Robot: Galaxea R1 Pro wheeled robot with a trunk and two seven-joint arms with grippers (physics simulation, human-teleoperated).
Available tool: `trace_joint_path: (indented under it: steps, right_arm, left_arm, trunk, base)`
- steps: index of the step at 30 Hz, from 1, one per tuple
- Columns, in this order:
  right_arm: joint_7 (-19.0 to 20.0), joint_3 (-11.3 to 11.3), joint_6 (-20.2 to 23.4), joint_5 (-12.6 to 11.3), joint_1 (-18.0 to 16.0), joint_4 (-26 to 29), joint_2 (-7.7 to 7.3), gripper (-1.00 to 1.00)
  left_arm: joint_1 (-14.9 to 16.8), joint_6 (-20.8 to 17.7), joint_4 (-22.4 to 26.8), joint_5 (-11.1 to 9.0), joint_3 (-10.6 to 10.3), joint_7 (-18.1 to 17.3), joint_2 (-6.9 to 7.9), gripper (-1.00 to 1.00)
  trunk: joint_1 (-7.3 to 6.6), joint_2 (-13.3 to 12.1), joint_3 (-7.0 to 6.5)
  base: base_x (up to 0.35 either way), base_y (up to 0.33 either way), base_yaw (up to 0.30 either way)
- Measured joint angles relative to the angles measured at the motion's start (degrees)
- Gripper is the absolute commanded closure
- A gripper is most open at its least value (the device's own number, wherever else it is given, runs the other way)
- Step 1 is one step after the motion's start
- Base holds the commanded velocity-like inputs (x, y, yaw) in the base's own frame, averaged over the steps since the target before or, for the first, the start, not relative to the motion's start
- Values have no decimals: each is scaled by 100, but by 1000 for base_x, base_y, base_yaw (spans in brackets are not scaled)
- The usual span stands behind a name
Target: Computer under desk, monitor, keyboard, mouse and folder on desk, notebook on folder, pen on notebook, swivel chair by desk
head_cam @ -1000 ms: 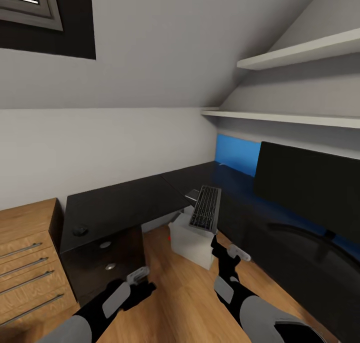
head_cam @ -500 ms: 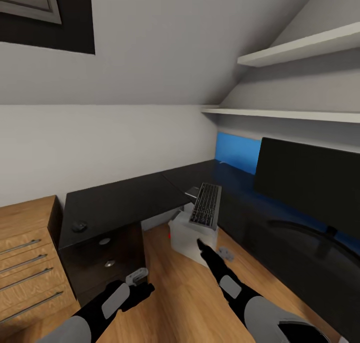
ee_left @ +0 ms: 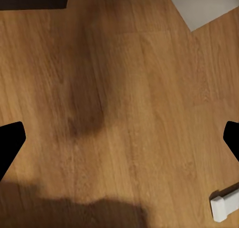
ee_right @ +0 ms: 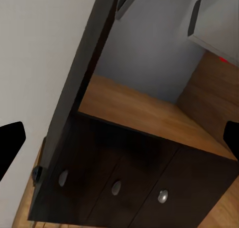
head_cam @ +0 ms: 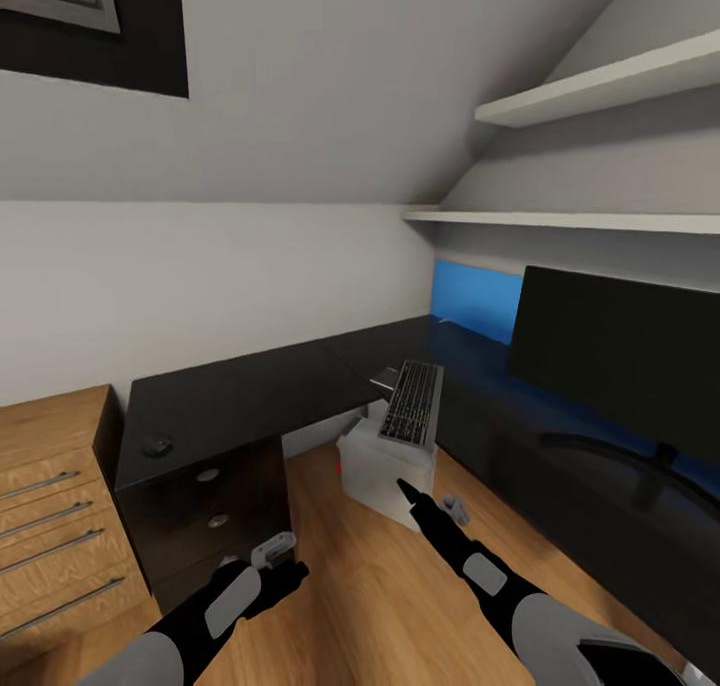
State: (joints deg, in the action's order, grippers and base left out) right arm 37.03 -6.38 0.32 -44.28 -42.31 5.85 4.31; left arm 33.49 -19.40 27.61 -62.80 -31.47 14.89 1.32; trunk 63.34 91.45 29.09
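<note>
A: Fingers first. What do you note?

B: Right gripper (head_cam: pixel 404 487) reaches forward, low over the wood floor (head_cam: pixel 360 576), its dark tip just short of the computer (head_cam: pixel 378 471). From the head view I cannot tell whether the fingers are spread. The wrist picture shows black fingertips (ee_right: pixel 11 140) at the two far edges, so they stand wide apart with nothing between them.

A: And the left?

B: Left gripper (head_cam: pixel 293 573) hangs lower and nearer the body, in front of the black drawers (head_cam: pixel 215 514). Its fingertips (ee_left: pixel 10 140) are likewise at opposite edges of the wrist picture, parted and empty, bare planks beneath.

A: Outward now.

B: The computer stands on the floor in the inner corner of the desk (head_cam: pixel 250 396), a red spot on its side. The keyboard (head_cam: pixel 412 403) lies on the desk's inner corner, jutting over the edge above the computer. The monitor (head_cam: pixel 615 351) stands on the desk's right wing on its round foot, a blue panel (head_cam: pixel 475 301) behind it. A small dark rounded object, likely the mouse (head_cam: pixel 157 445), sits near the left end of the desk, above the drawers.

A: Surroundings?

B: Wooden drawer chest (head_cam: pixel 50 506) just left of the desk, two white shelves (head_cam: pixel 590 96) on the right wall, skylight corner (head_cam: pixel 60 6) top left.
</note>
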Motion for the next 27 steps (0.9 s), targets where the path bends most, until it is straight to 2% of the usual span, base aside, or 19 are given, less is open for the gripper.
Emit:
trace_joint_path:
  steps: [3,7,10,13,17,22,27]
  right_arm:
    - [-11,0,-88,-6,0,5,17,-100]
    - [-39,0,-482,-19,1,10,101,-100]
    - [-168,-56,-1113,-15,1,8,318,-100]
    - [-285,-102,-1633,-12,1,-14,448,-100]
    - [-401,-130,-2034,-6,1,-38,559,-100]
    - [-652,-143,-2172,-1,1,-48,566,-100]
    - [-717,-142,-2169,-2,1,-49,566,-100]
  left_arm:
    - [2,2,0,0,0,0,0,-100]
    - [4,4,0,-2,0,0,0,-100]
    - [4,8,0,-7,-1,3,-1,-100]
    - [3,9,0,-9,0,6,0,-100]
    - [1,10,0,-9,0,8,0,-100]
    - [1,10,0,-10,0,9,-1,-100]
    - [2,11,0,-3,5,14,0,-100]
  trunk:
    - [66,120,54]
    - [154,281,126]
    - [220,401,180]
    - [286,522,233]
    - [373,682,305]
    - [483,883,395]
    - [593,1083,485]
  base:
    - [0,0,0]
    - [0,0,0]
    - [0,0,0]
    - [0,0,0]
    - [0,0,0]
    - [0,0,0]
    - [0,0,0]
